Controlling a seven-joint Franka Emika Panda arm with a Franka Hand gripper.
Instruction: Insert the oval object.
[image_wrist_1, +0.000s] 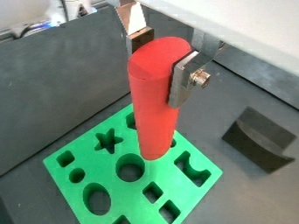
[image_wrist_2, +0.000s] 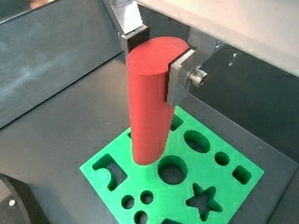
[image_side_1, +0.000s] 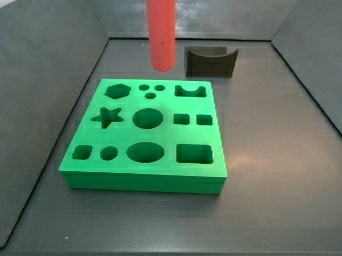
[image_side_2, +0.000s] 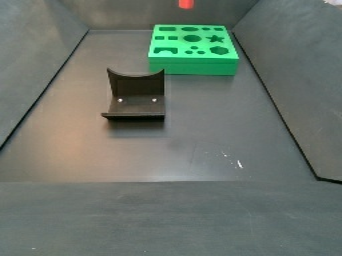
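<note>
My gripper (image_wrist_1: 162, 61) is shut on the top of the oval object (image_wrist_1: 152, 105), a tall smooth red-orange peg that hangs upright between the silver fingers (image_wrist_1: 184, 80). Both wrist views show this grip (image_wrist_2: 158, 59). The peg's lower end hovers above the green block (image_wrist_1: 122, 121), over its holes near the middle. In a side view the peg (image_side_1: 160, 35) hangs above the far edge of the green block (image_side_1: 147, 175), clear of it; the gripper is out of frame there. Another side view shows only the peg's tip (image_side_2: 185, 4) above the block (image_side_2: 194, 68).
The dark fixture (image_side_1: 211, 60) stands on the floor beyond the block, also seen in a wrist view (image_wrist_1: 260, 136) and a side view (image_side_2: 134, 97). Grey walls enclose the floor. The block has several shaped holes, including a star (image_side_1: 110, 117).
</note>
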